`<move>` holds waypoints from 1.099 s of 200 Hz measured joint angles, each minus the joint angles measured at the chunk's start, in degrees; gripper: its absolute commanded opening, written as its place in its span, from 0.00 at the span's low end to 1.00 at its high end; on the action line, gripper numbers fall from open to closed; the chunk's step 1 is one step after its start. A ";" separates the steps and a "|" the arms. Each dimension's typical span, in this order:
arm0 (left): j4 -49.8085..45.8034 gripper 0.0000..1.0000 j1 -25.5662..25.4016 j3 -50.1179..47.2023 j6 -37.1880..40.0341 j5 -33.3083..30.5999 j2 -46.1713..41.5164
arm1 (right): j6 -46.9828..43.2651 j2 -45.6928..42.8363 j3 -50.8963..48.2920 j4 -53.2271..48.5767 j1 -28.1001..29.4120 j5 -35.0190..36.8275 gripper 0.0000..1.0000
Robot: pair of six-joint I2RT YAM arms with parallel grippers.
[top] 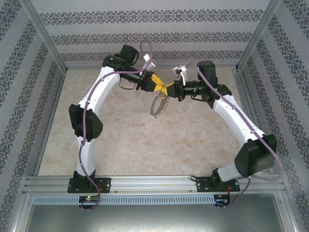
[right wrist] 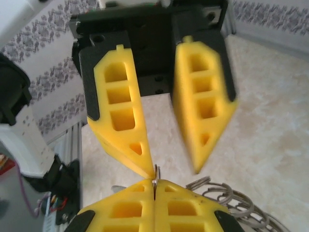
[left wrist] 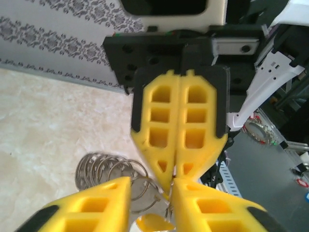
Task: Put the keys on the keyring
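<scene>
I record the table (top: 120, 140) as a pale marbled top, walled on three sides by patterned panels. My left arm (top: 87, 121) and right arm (top: 236, 121) reach in from either side and meet nose to nose in the air over its far half. My left gripper (right wrist: 174, 169) has its fingers standing apart, a plain gap between the tips. My right gripper (left wrist: 174, 180), tip to tip with it, has its fingers pressed together along their full length, nipping a thin sliver of metal at the very end, where the wire of the keyring (top: 158, 104) runs in. The keyring hangs below the two grippers, clear of the table, its fringe of small loops fanned to one side. The key (left wrist: 154, 224) shows its yellow-orange head low between my left fingers, shank hidden; whether those fingers touch it I cannot tell
</scene>
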 measured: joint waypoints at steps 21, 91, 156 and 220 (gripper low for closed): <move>-0.83 0.43 0.72 0.00 0.50 -1.86 -1.07 | -9.66 5.07 12.24 -14.36 0.00 1.11 0.00; -6.10 0.43 0.92 0.02 4.02 -9.01 -3.02 | -33.07 23.56 54.25 -53.18 4.04 12.74 0.00; -8.22 0.38 2.45 -0.52 6.58 -9.16 -3.10 | -39.54 30.99 64.22 -69.11 8.04 22.56 0.00; -8.61 0.39 3.41 -1.53 7.85 -4.81 -3.23 | -40.94 31.04 64.70 -70.77 8.31 24.09 0.00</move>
